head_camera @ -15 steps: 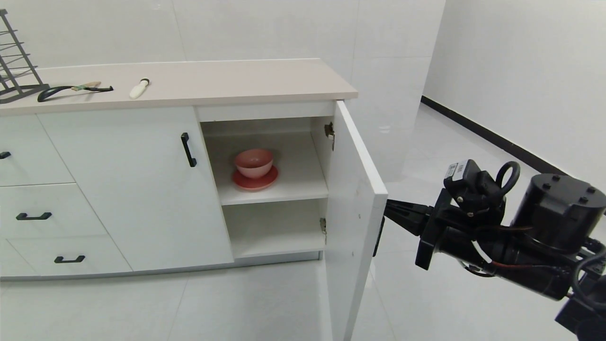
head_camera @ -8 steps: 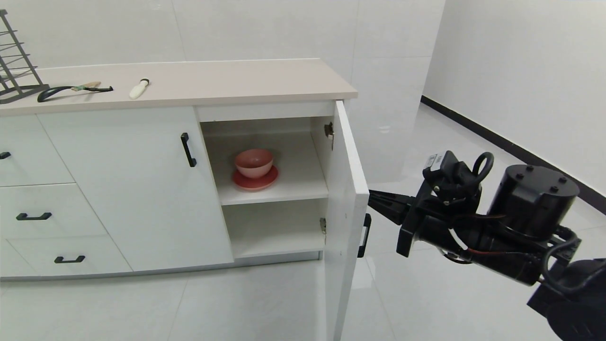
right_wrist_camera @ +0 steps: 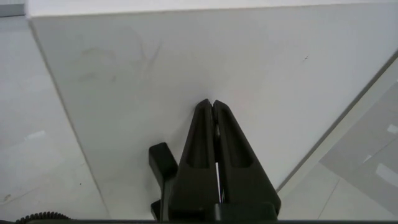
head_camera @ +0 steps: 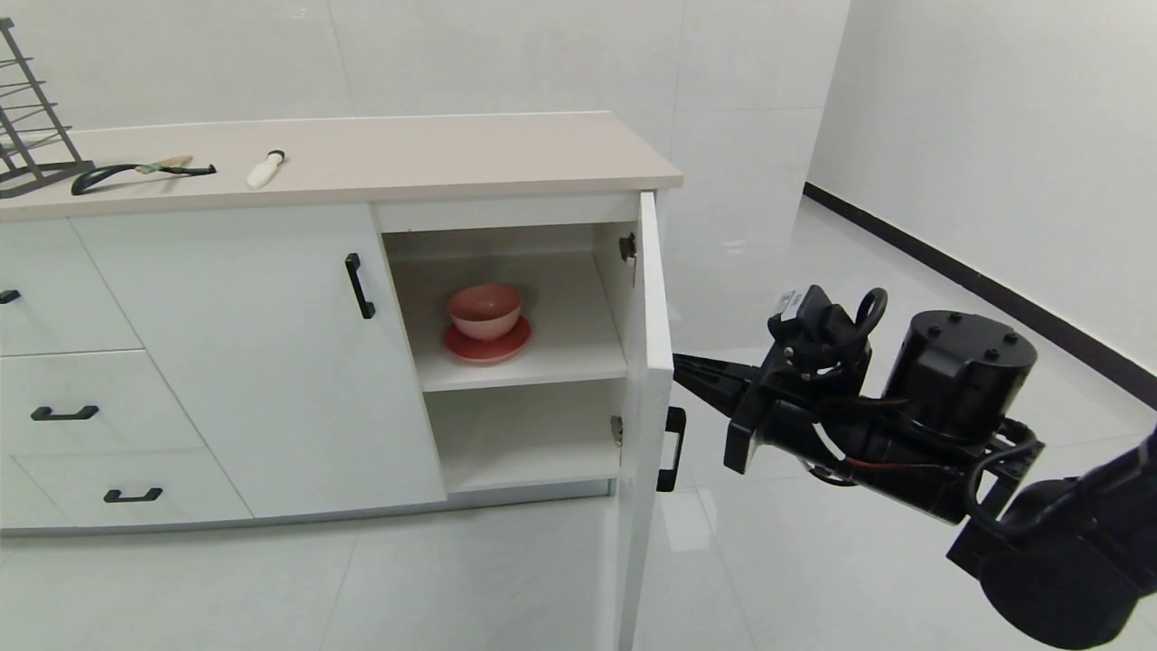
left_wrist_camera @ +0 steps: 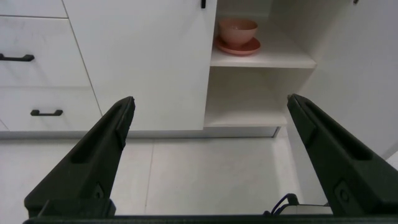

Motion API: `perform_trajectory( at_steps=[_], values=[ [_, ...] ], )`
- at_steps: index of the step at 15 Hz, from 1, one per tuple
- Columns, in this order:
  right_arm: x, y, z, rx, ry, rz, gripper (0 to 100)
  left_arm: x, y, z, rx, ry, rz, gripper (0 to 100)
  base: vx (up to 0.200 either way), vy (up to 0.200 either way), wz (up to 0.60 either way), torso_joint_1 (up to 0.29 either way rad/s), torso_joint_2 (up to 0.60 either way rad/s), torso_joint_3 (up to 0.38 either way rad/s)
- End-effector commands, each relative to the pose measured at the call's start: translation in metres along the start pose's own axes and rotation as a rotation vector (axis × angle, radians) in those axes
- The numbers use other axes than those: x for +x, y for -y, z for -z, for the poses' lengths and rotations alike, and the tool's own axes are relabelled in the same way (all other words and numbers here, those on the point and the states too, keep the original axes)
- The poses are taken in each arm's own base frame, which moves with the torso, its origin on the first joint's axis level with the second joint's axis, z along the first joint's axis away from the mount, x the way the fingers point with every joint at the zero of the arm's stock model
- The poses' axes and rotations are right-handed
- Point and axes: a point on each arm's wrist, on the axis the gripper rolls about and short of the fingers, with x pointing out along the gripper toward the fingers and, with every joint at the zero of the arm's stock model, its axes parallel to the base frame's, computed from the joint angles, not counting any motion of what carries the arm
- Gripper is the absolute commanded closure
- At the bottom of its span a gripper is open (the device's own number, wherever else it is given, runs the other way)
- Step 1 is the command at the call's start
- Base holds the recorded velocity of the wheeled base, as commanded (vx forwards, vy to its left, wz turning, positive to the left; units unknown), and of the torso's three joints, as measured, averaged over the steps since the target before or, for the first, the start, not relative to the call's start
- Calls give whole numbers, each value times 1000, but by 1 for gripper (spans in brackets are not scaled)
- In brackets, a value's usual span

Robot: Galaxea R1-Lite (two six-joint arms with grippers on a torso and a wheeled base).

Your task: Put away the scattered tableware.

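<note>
Currently right gripper (right_wrist_camera: 213, 104) pinched together, tips against cabinet door (head_camera: 649, 298) outer face; left gripper (left_wrist_camera: 209, 99) spread wide; pink bowl (head_camera: 485, 309) on red plate (head_camera: 493, 349) inside

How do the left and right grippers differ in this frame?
The left gripper has its jaws wide apart; the right gripper has them shut together. The left gripper faces the open cabinet from a distance, touching nothing; the right gripper's tip meets the outer face of the cabinet door, near its black handle. Both are black and hold no tableware.
</note>
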Motion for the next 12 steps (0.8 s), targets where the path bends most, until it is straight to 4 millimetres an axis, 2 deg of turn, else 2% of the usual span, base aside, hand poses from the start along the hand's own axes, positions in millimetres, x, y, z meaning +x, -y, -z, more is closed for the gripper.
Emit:
perform_trajectory(
  at_steps=[1,7,12],
  values=[
    [9,2,4,2,-2,-3,100,0,0,0,-1,1,0,0,0,0,0,0,0,0],
    [19,-1,16,4,-19,-26,100,0,0,0,-2,1,-3,0,0,0,0,0,0,0],
    [39,-7,26,2,1,-55,100,0,0,0,-2,1,-3,0,0,0,0,0,0,0]
  ],
)
